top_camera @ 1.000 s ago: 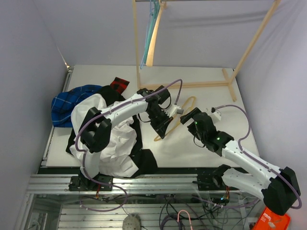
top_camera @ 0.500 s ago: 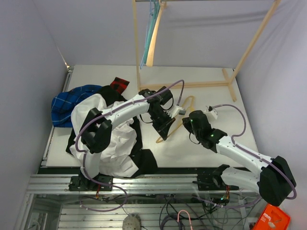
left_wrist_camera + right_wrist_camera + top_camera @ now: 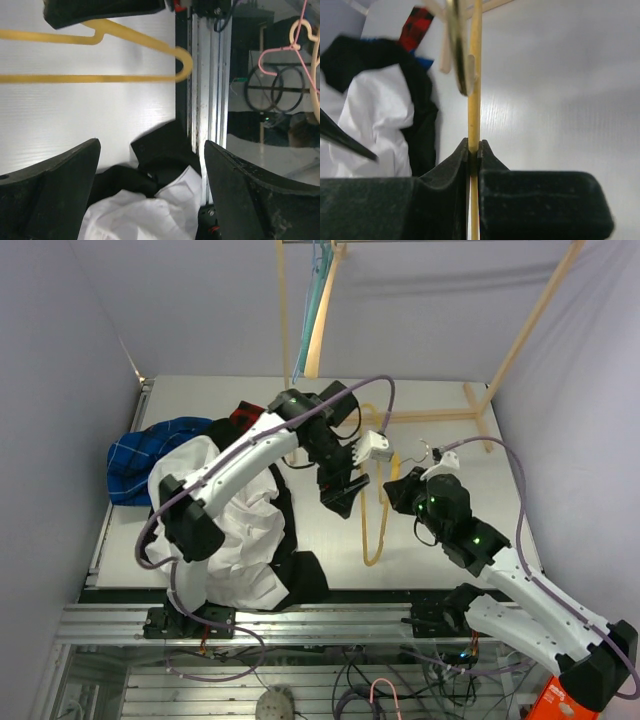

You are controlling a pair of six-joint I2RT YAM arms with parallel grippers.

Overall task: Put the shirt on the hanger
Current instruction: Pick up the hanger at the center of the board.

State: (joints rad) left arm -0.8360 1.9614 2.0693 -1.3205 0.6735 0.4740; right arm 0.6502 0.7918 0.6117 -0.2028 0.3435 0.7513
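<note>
The right claw [image 3: 474,150] pinches the thin, stiff hanger [image 3: 475,90]; the left claw [image 3: 150,145] gapes wide, empty. The white shirt [image 3: 225,540], heaped at the table's [image 3: 430,400] left, looks limp and light: best gripped by the collar

Table [image 3: 210,400] with shirt [image 3: 235,540], black garment [image 3: 305,580], plaid shirt [image 3: 130,460]
</note>
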